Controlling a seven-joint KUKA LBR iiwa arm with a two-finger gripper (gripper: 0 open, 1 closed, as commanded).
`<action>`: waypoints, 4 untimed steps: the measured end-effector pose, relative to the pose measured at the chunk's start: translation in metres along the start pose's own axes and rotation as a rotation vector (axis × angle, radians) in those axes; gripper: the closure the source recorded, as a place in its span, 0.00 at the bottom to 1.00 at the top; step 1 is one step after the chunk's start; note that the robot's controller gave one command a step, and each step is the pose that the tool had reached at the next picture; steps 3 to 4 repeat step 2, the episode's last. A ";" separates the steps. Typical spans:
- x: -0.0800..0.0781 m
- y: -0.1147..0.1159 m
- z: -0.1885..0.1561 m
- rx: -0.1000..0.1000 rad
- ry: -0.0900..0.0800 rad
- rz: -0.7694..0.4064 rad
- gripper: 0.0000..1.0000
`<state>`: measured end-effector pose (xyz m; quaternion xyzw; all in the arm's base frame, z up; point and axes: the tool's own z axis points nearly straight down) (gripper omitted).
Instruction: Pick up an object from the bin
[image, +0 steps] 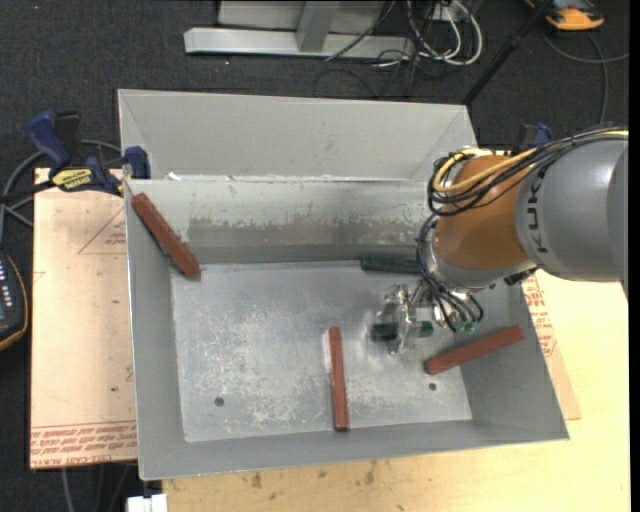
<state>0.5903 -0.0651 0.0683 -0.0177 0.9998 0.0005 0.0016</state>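
We list, front to back: a brown stick (338, 378) lying mid-floor in the bin (250, 340); a slanted brown stick (473, 349) at right; the gripper (400, 325) just left of it, low over the floor, its state we cannot tell; a dark green piece (390, 263) against the back wall.

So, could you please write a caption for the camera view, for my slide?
Gripper low in the bin, between the middle brown stick and the right brown stick.

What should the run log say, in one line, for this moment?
pincer: over bin floor, right of centre | nearest: brown bar, lying tilted beside it | held: cannot tell
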 end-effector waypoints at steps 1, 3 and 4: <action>-0.003 0.000 -0.094 0.002 -0.008 -0.001 1.00; -0.005 0.001 -0.131 0.001 -0.005 -0.001 1.00; -0.005 0.001 -0.131 0.001 -0.005 -0.001 1.00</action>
